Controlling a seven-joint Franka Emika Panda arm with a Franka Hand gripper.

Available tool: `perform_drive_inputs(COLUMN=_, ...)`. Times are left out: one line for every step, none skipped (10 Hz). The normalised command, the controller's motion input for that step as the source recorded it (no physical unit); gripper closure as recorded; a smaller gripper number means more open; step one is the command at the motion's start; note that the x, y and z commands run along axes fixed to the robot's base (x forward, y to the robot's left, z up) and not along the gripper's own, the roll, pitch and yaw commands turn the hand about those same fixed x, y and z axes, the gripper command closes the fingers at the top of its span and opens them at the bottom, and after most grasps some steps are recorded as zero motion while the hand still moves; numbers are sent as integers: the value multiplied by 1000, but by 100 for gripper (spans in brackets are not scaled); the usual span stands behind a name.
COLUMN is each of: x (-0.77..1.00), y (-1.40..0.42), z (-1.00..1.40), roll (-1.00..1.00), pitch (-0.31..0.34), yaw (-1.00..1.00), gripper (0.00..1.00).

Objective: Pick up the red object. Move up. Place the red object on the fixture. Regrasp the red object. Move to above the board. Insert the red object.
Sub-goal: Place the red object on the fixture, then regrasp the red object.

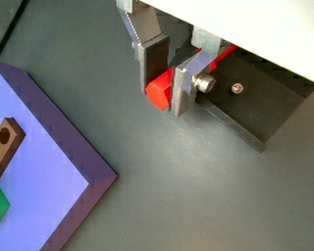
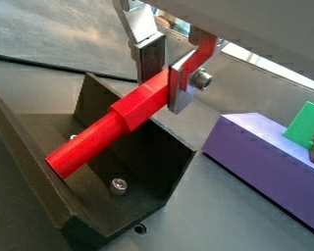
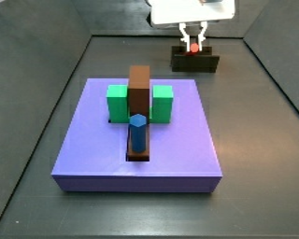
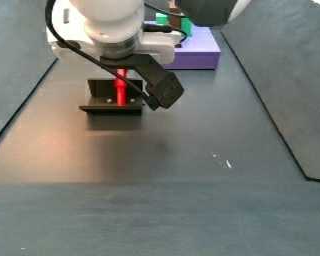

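Red, hex-headed, smooth, the red object lies in the matte dark fixture, gripper fingers clamping it.

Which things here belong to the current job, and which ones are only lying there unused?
Job:
- gripper, around the peg at the fixture
- red object
- fixture
- board

Unused:
- blue peg, on the board
- green blocks
- brown bar

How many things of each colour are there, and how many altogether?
Red: 1, the red object, between the pincer fingers over the fixture
Dark: 1, the fixture
Purple: 1, the board
Green: 2, the green blocks on either side of the bar
Brown: 1, the brown bar
Blue: 1, the blue peg in the bar
Total: 7
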Motion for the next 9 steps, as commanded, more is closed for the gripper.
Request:
perform_drive_inputs(x=0, y=0, z=0, roll=0, pitch=0, yaw=0, gripper=0)
perform_drive_inputs(x=-437, y=-154, z=0, roll=103, pitch=-229, yaw=6, gripper=0)
perform_drive_inputs(x=-166, y=0, z=269, roll=1000, pitch=-69, yaw=86, gripper=0)
perform_drive_inputs(x=-54, y=0, z=20, roll=1000, pitch=183, yaw=166, gripper=0)
perform_drive_inputs(x=160, y=0, z=126, roll=1000, pitch=257, yaw=409, gripper=0)
perform_drive_inputs(x=200, y=0, z=157, roll=1000, pitch=194, yaw=414, gripper=0)
perform_drive_inputs(x=203, y=0, z=140, roll=1000, pitch=186, yaw=406, gripper=0)
perform_drive_inputs(x=271, y=0, z=220, roll=1000, pitch=60, yaw=397, gripper=0)
perform_drive_inputs(x=269, y=0, z=266, roll=1000, pitch=0, yaw=371, gripper=0)
